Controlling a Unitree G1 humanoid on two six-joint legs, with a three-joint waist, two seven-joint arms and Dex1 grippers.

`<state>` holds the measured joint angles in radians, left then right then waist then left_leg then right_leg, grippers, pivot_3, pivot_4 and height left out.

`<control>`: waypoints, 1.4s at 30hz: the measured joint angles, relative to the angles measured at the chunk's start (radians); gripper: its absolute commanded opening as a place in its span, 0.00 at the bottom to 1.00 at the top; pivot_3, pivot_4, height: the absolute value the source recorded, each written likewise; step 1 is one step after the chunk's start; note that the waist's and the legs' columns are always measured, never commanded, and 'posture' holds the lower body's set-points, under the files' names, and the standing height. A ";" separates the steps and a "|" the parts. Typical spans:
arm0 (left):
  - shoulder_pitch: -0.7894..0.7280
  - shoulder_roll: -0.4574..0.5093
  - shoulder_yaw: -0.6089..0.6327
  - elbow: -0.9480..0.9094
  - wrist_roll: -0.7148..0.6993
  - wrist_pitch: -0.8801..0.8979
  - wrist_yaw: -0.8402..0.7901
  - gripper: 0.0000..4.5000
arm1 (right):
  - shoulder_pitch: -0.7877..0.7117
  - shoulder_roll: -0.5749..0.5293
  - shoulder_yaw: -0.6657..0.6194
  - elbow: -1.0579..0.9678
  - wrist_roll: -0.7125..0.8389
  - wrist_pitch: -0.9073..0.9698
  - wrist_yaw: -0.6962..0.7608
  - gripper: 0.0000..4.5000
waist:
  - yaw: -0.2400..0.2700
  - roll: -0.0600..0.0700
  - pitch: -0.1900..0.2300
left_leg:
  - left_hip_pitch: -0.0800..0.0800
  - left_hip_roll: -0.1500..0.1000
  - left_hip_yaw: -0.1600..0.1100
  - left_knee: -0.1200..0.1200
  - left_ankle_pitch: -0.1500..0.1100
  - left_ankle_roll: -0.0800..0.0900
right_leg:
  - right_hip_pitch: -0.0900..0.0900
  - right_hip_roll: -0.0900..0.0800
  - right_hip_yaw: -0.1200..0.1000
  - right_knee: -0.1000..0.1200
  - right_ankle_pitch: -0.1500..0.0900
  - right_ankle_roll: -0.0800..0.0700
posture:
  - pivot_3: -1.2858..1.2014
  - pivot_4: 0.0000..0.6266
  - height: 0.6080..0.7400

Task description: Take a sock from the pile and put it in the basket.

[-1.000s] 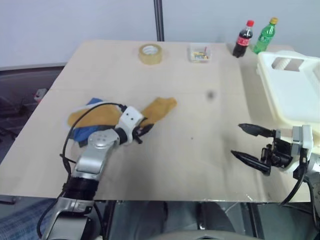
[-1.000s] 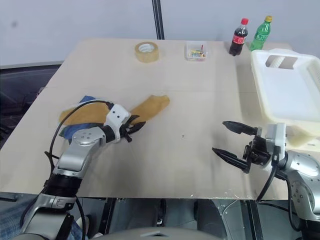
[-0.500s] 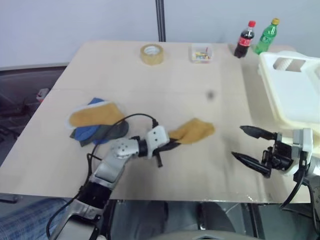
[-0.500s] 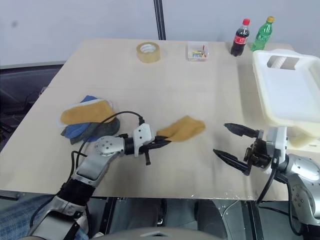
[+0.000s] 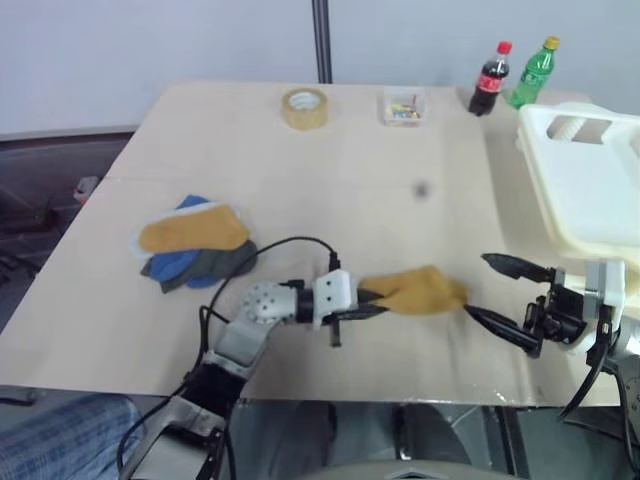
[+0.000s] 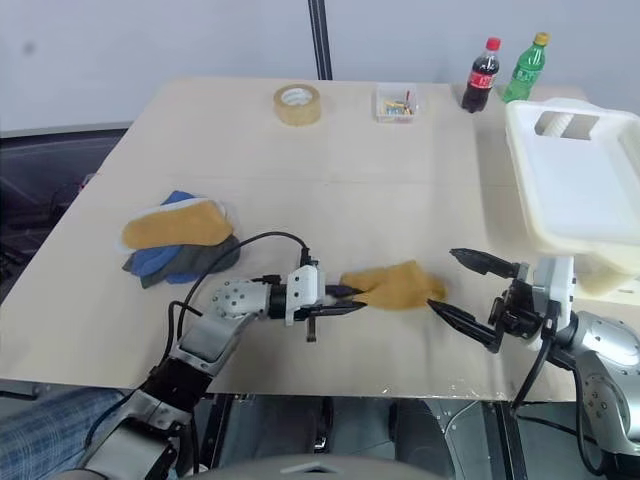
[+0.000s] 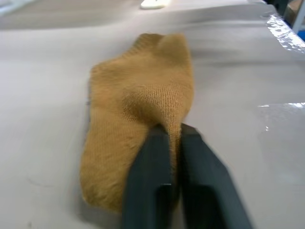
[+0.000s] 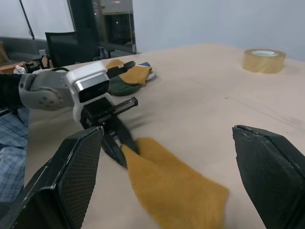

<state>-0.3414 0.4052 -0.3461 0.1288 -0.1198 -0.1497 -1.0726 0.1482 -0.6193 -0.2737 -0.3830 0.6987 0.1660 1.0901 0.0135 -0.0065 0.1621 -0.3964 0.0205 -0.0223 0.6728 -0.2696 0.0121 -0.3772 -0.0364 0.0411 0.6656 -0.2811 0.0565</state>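
Socks were split between two spots on the table (image 5: pixel 330 150) when I checked the feeds. I saw one mustard sock (image 6: pixel 395 285) lying flat near the front edge, between the two grippers. The left gripper (image 6: pixel 352 298) reached in from 9 o'clock of it, and in the left wrist view I read its two black fingers (image 7: pixel 152 186) as pressed close together with a fold of that sock (image 7: pixel 138 109) pinched between them. The right gripper (image 6: pixel 462 287) sat at 3 o'clock of the sock, jaws spread wide and holding nothing, its lower fingertip just beside the sock's edge; I could not tell whether it touched.

The pile (image 6: pixel 175 240) lay well apart at 9 o'clock of the table's centre: a second mustard sock on top, blue and dark grey ones beneath. The basket (image 6: pixel 575 180) stood at 3 o'clock along the table's right edge, beyond the right gripper.

At 12 o'clock, along the far edge, I noted a tape roll (image 6: pixel 297 104), a small clear box (image 6: pixel 395 103), a cola bottle (image 6: pixel 478 75) and a green bottle (image 6: pixel 525 66).
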 measured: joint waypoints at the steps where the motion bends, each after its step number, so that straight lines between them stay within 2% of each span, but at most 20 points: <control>1: -0.011 -0.002 0.001 0.012 0.000 -0.012 0.000 0.51 | -0.001 0.000 0.000 0.000 -0.001 -0.001 -0.001 1.00 | 0.000 0.000 0.000 | 0.000 0.000 0.000 0.000 0.000 0.000 | 0.000 0.000 0.000 0.000 0.000 0.000 | 0.52 0.24 1.00; 5: -0.029 -0.001 0.012 0.034 0.004 -0.030 0.018 0.91 | -0.001 0.000 0.000 0.000 -0.003 -0.006 -0.002 1.00 | -0.001 0.000 0.000 | 0.000 0.000 0.000 0.000 0.000 0.000 | 0.000 0.000 0.000 0.000 0.000 0.000 | 0.52 0.24 1.00; 8: -0.021 0.014 0.029 0.018 0.000 -0.002 0.029 0.91 | 0.000 0.000 0.000 0.000 -0.003 -0.009 -0.002 1.00 | -0.004 0.000 0.000 | 0.000 0.000 0.000 0.000 0.000 0.000 | 0.000 0.000 0.000 0.000 0.000 0.000 | 0.52 0.24 1.00; 12: 0.050 0.042 0.084 -0.111 -0.081 0.133 0.045 0.91 | 0.002 -0.001 -0.001 0.000 -0.004 -0.014 -0.002 1.00 | -0.005 0.000 0.000 | 0.000 0.002 0.000 0.000 0.000 0.000 | 0.000 0.000 0.000 0.000 0.000 0.000 | 0.52 0.24 1.00; 16: 0.120 0.063 0.207 -0.240 -0.217 0.316 0.107 0.91 | 0.008 -0.001 -0.001 -0.002 -0.005 -0.016 -0.004 1.00 | -0.005 0.000 0.000 | 0.000 0.003 -0.001 0.000 0.000 0.000 | 0.000 0.000 0.000 0.000 0.000 0.000 | 0.52 0.24 1.00; 19: 0.147 0.071 0.316 -0.249 -0.237 0.369 0.203 0.91 | 0.012 -0.001 -0.001 -0.001 -0.006 -0.016 -0.004 1.00 | -0.005 0.000 0.000 | 0.000 0.003 -0.001 0.000 0.000 0.000 | 0.000 0.000 0.000 0.001 0.000 0.000 | 0.52 0.24 1.00; 22: 0.147 0.035 0.398 -0.226 -0.194 0.371 0.374 0.91 | 0.008 0.000 0.002 0.000 -0.007 -0.017 -0.002 1.00 | -0.001 0.000 0.000 | 0.001 0.002 -0.001 0.001 0.000 0.000 | 0.000 0.000 0.000 0.001 0.000 0.000 | 0.52 0.24 1.00; 29: 0.152 0.015 0.486 -0.197 -0.031 0.414 0.697 0.91 | 0.002 0.004 0.005 0.011 -0.010 -0.018 0.006 1.00 | -0.001 0.000 0.000 | 0.000 0.002 -0.001 0.000 0.000 0.000 | 0.000 0.000 0.000 0.001 0.000 0.000 | 0.52 0.24 1.00; 35: 0.154 0.017 0.494 -0.202 0.033 0.474 0.798 0.91 | -0.021 0.006 0.031 0.042 -0.013 -0.018 0.019 1.00 | -0.001 0.000 0.000 | 0.000 0.001 -0.001 0.000 0.000 0.000 | 0.000 -0.001 0.000 0.001 0.000 0.000 | 0.52 0.24 1.00; 42: 0.154 0.026 0.506 -0.198 0.054 0.523 0.825 0.91 | -0.029 0.006 0.037 0.048 -0.016 -0.018 0.030 1.00 | -0.001 0.000 0.000 | 0.000 0.002 -0.001 0.000 0.000 0.000 | 0.000 -0.001 0.000 0.001 0.000 0.000 | 0.52 0.24 1.00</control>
<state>-0.1873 0.4313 0.1595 -0.0687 -0.0660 0.3730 -0.2472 0.1192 -0.6134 -0.2365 -0.3350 0.6830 0.1479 1.1201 0.0121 -0.0069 0.1625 -0.3963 0.0222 -0.0230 0.6730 -0.2696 0.0119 -0.3774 -0.0372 0.0409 0.6666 -0.2810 0.0564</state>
